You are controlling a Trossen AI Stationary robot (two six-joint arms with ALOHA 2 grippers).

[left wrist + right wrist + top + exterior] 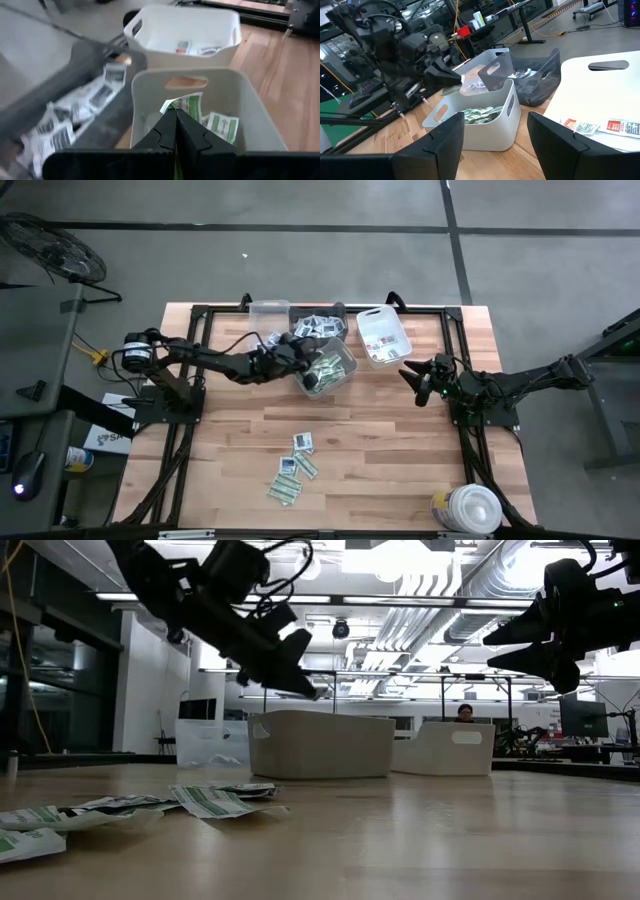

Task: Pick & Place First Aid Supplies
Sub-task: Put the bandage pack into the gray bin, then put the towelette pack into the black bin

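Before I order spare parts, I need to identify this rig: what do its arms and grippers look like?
Both are dark, near-black jointed arms with black cables along the links. The left gripper has two matte black, wedge-shaped fingers with stepped inner edges. The right gripper has the same broad black tapering fingers. No markings are readable.
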